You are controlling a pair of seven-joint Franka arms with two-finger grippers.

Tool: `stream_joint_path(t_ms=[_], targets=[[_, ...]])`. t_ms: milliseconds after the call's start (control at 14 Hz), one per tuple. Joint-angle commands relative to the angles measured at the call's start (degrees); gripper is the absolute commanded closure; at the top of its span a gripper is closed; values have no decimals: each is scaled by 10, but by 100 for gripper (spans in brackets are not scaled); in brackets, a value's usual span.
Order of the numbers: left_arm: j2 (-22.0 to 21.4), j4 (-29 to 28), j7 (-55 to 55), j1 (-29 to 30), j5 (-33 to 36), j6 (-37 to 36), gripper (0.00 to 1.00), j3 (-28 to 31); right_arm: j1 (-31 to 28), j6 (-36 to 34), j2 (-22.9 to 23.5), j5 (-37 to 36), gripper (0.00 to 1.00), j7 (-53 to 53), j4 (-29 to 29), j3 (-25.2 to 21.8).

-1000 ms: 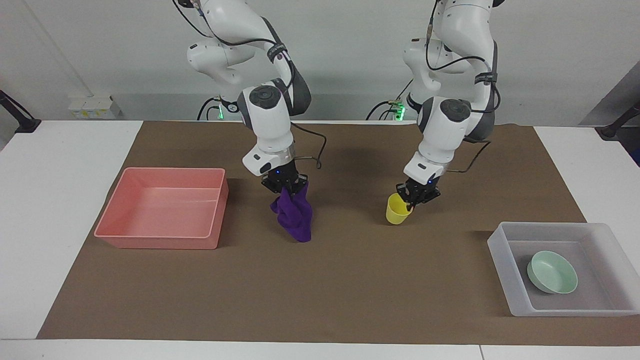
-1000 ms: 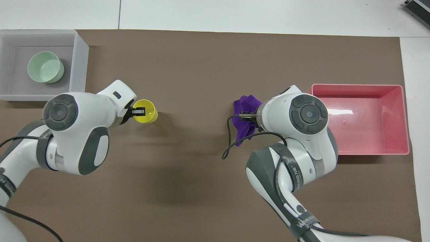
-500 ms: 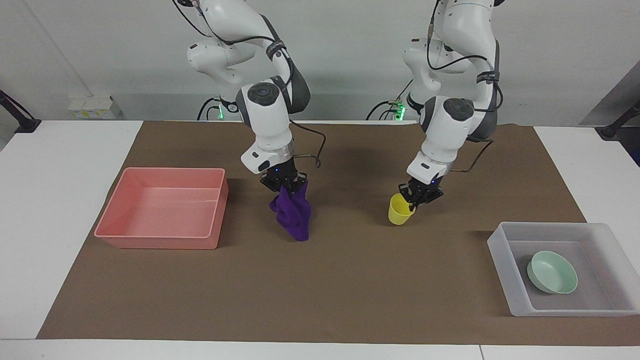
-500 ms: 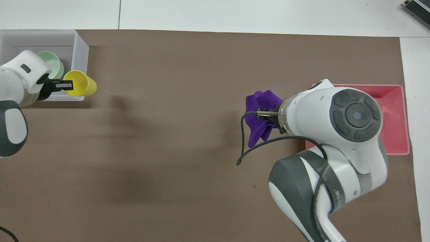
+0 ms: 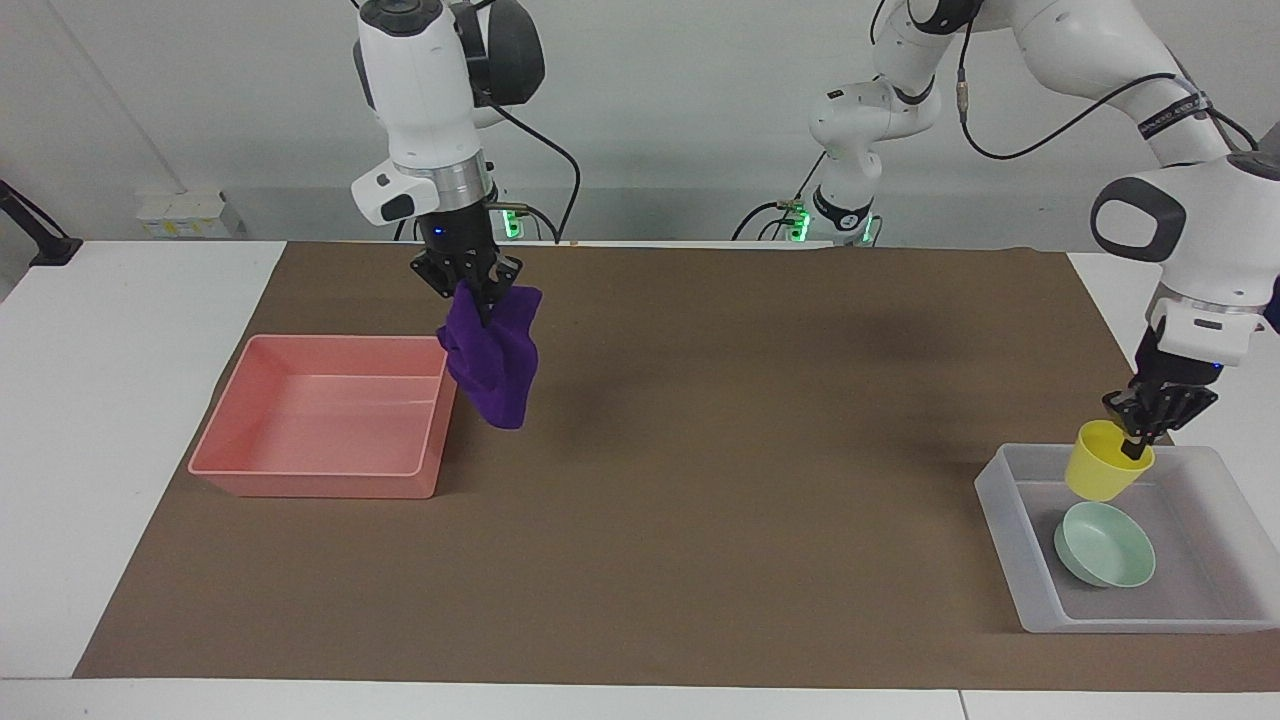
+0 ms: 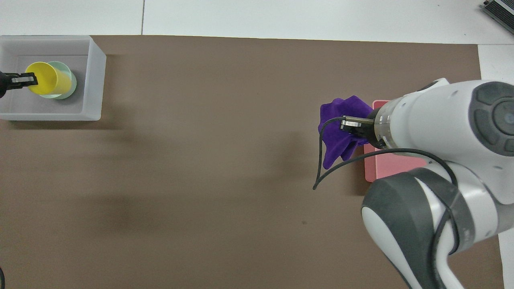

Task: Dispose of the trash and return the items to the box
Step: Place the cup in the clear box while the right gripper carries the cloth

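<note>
Presently, a brown mat covers most of the white table. On the mat at the right arm's end sits a pink bin, its long sides running along the mat's edge. At the left arm's end, by the mat's corner farthest from the robots, sits the clear plastic box, shallow and rectangular. A mint-green bowl lies inside the box on its floor.

The right arm comes down from its base with the right gripper raised by the middle of the bin's inner end wall. Its fingers are clamped on the top of a purple rag, which hangs free in folds, clear of the mat, partly over the bin's end wall and partly over the mat beside it.

The left arm reaches out to the box. The left gripper pinches the rim of a yellow cup, one finger inside the mouth. The cup hangs tilted over the box, just above the bowl; from overhead it covers most of the bowl. Whether cup and bowl touch cannot be told.
</note>
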Motion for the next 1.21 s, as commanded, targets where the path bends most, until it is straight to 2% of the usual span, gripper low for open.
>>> stream_joint_path(t_ms=[0,286,429,643,929,1000,1143], targets=[[89,129,43,28,4,-70,100,-10,-53,-24,-17,-8,100,-71,0,5],[163,167,64,40,-1,-36,100,-13,-120,-31,-22,0,100,-169,-9,5],[180,167,63,42,-21,-11,100,-14,-154,-24,-25,0,100,-220,-24,4],[189,160,73,47,-26,-6,100,-12,-200,15,-15,0,100,-278,-59,4],[184,141,74,42,-28,-8,100,-14,-223,53,35,0,100,-285,-68,4],[184,139,74,40,-30,-8,91,-14,-231,71,53,-1,100,-294,-68,4],[183,138,74,39,-35,-10,65,-14,-239,95,78,0,100,-309,-69,5]])
